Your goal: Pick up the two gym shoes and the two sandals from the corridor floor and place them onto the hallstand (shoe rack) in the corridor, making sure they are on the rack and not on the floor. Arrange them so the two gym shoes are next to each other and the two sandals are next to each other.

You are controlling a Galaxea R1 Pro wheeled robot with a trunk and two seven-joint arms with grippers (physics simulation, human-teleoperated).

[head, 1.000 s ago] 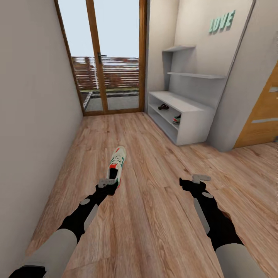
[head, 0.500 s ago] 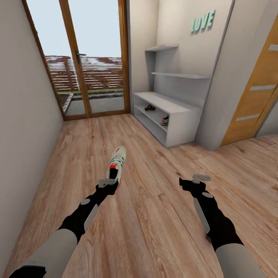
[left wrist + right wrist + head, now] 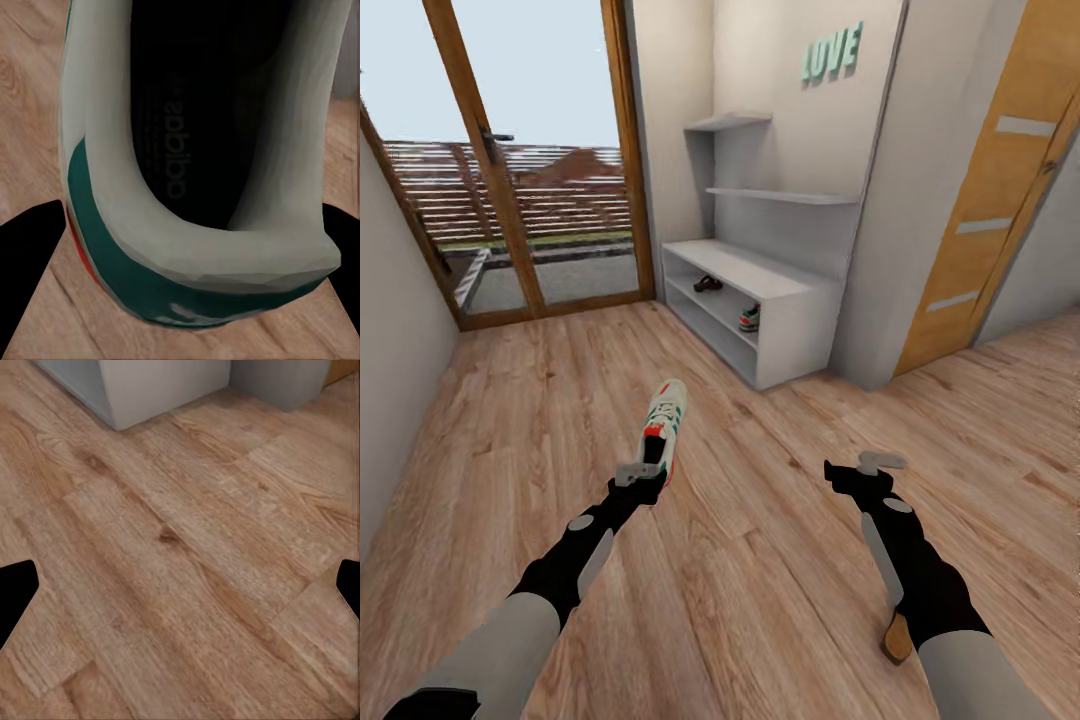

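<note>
1. The left gripper (image 3: 641, 472) holds a gym shoe (image 3: 663, 427) by its heel, above the floor (image 3: 760, 560), toe pointing away from the robot toward the rack.
2. In the left wrist view the shoe (image 3: 195, 172) sits between the two dark fingers (image 3: 26, 262), its opening facing the camera.
3. The right gripper (image 3: 870, 465) carries nothing; in the right wrist view its fingertips (image 3: 15, 589) stand wide apart over bare planks (image 3: 180, 555).
4. The rack (image 3: 760, 290) stands ahead and to the right, against the wall.
5. A second gym shoe (image 3: 749, 318) and a sandal (image 3: 707, 284) lie on the rack's lower shelves, apart from each other.
6. A wooden door (image 3: 990, 200) is to the right of the rack.
</note>
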